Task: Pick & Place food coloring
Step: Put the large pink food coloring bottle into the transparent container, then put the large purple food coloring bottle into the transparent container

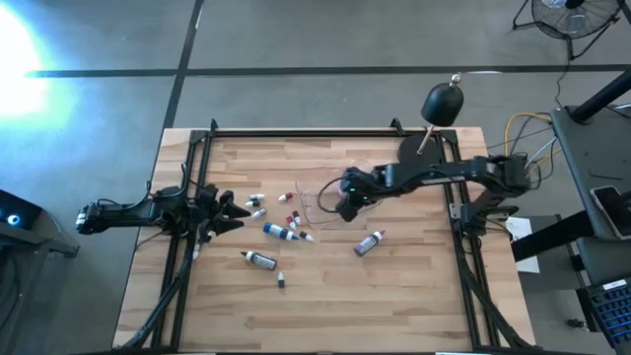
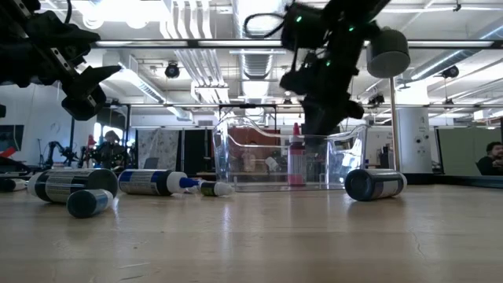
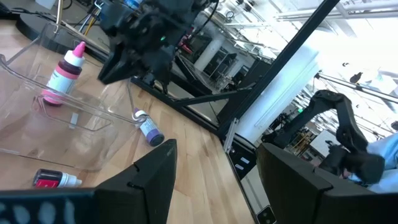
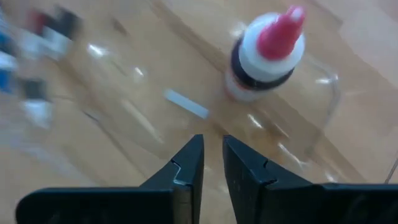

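Bottles of food coloring (image 1: 280,232) lie scattered across the middle of the wooden table (image 1: 394,306), nearly all on their sides. Clock directions below are read on the high view, 12 at the table's far edge.

- Clear tray (image 1: 314,204): just past table centre toward 12. One pink-capped bottle (image 4: 266,53) stands upright inside it, cap up, long axis vertical; seen also in the low view (image 2: 295,156) and left wrist view (image 3: 63,74).
- Right gripper (image 4: 212,163): hangs over the tray's 3 o'clock end, above the standing bottle and not touching it. Fingers nearly together, only a thin slit between them, nothing held.
- Lone bottle (image 1: 369,243): at 4 o'clock from the tray, lying flat, long axis running 2 to 8, cap toward 2.
- Blue-banded bottle (image 1: 280,232): at 7 o'clock from the tray, flat, axis roughly 10 to 4.
- Dark-bodied bottle (image 1: 259,258): farther toward 7, flat, axis near 9 to 3, white end toward 9.
- Small cluster (image 1: 256,204) of bottles at 9 o'clock from the tray, near the left arm; their directions too small to read.
- Left gripper (image 1: 232,211): at the table's 9 o'clock side, raised off the surface, fingers spread apart, empty.
- Black lamp (image 1: 441,105): at the 1 o'clock corner.
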Controlling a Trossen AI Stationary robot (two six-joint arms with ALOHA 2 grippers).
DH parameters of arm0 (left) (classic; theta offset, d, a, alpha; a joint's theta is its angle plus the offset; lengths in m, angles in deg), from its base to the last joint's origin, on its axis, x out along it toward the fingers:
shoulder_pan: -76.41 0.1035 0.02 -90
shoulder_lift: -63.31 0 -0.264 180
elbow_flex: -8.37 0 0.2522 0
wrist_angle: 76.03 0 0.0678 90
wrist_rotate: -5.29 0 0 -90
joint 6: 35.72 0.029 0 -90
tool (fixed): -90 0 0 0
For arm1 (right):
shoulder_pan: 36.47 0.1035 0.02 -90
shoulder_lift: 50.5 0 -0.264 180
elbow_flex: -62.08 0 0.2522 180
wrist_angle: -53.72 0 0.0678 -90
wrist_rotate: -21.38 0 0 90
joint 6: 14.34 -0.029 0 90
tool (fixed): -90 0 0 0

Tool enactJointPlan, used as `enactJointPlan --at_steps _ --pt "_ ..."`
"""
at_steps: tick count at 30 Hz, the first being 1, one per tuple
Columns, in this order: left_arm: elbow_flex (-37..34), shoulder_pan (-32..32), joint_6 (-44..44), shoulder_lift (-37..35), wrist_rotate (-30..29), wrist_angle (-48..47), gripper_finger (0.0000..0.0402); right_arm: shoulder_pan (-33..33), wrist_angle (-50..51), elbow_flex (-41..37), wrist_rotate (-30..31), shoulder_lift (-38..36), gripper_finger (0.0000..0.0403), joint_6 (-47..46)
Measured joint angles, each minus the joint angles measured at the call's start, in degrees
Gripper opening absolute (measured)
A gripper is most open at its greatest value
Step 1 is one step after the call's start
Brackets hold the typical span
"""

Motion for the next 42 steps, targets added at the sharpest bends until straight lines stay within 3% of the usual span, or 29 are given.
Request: enactJointPlan --at_steps 5,7,10,16,28,35,42 --pt "0.00 0.00 -0.01 0.00 0.00 0.01 0.0197 -0.09 2.60 4.85 0.69 7.23 0.0042 1.94" --pt "0.00 0.00 -0.02 0.00 -0.02 0.00 0.0197 -0.13 2.72 5.94 3.55 9.16 0.0040 1.95" --pt "0.00 -0.02 0.00 0.00 0.00 0.02 0.0197 -0.67 3.46 6.84 7.02 10.96 0.0038 1.94" --pt "0.00 0.00 0.00 0.00 -0.02 0.00 0.0197 -2.04 2.86 6.92 7.91 12.13 0.0038 1.95" --pt "0.00 -0.01 -0.01 0.00 -0.02 0.02 0.0197 -3.36 -3.38 6.80 9.24 11.99 0.0038 3.94" --pt "0.00 0.00 0.00 0.02 -0.02 0.02 0.0197 -3.26 0.31 6.75 9.06 11.26 0.0038 6.36" --pt "0.00 -0.02 0.00 0.01 -0.01 0.02 0.0197 -1.46 4.39 6.73 8.72 4.03 0.0038 14.23"
